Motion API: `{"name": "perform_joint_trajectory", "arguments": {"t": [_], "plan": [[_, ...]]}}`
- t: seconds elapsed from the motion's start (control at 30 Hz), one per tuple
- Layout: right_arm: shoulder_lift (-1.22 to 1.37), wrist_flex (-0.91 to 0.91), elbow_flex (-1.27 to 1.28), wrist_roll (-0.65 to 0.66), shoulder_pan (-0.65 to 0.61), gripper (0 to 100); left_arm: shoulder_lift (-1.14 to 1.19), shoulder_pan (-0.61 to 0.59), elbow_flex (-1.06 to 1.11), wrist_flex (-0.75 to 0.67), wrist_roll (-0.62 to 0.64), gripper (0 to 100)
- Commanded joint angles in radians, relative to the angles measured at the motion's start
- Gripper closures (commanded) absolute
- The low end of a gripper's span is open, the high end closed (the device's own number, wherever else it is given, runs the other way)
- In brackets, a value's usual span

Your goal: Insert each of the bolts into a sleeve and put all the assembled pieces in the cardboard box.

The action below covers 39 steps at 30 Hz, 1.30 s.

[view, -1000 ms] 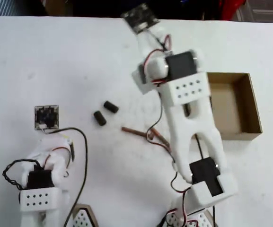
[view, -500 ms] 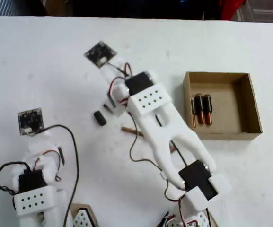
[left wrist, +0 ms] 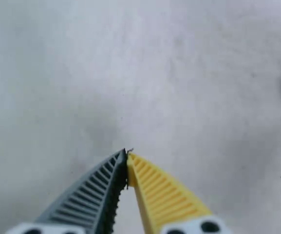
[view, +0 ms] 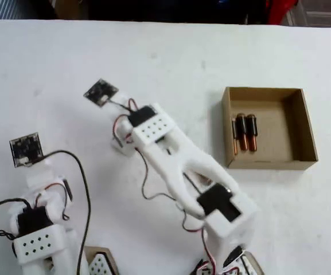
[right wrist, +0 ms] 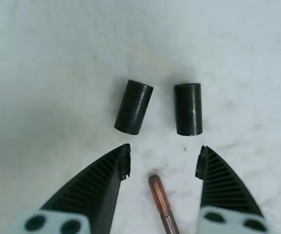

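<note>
- Copper-coloured threaded bolt (right wrist: 159, 197) lies on the white bench (view: 67, 51) between the spread jaws of the right gripper (right wrist: 163, 156). Its long axis runs along the gripper's reach.
- Two black cylindrical sleeves (right wrist: 134, 107) lie on their sides just beyond the bolt's tip.
- Left gripper (left wrist: 127, 158) is pressed together and empty; the right arm is nearer.
- Count: two loose bolts, two sleeves. The brown cardboard box (view: 306, 123) holds seemingly three assembled pieces (view: 243, 132).

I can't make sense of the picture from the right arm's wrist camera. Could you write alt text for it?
The right gripper hangs open over a white table, a copper bolt lying between its two dark ribbed fingers. Just beyond its tips lie two short black sleeves, side by side and apart.
</note>
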Motion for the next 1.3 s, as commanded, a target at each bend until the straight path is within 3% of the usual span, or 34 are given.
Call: {"name": "perform_joint_trajectory", "arguments": {"t": [0.0,0.47,1.27], "plan": [[0.085,0.108,-0.216,-0.009,-0.012,79.6,-0.01,-0.01,-0.044,-0.018,-0.009,98],[0.481,0.348,-0.735,-0.011,-0.076,79.7,-0.01,-0.01,-0.043,-0.025,-0.009,98],[0.707,0.369,-0.804,-0.087,-0.105,79.7,-0.01,-0.01,-0.041,-0.026,-0.009,98]]}}
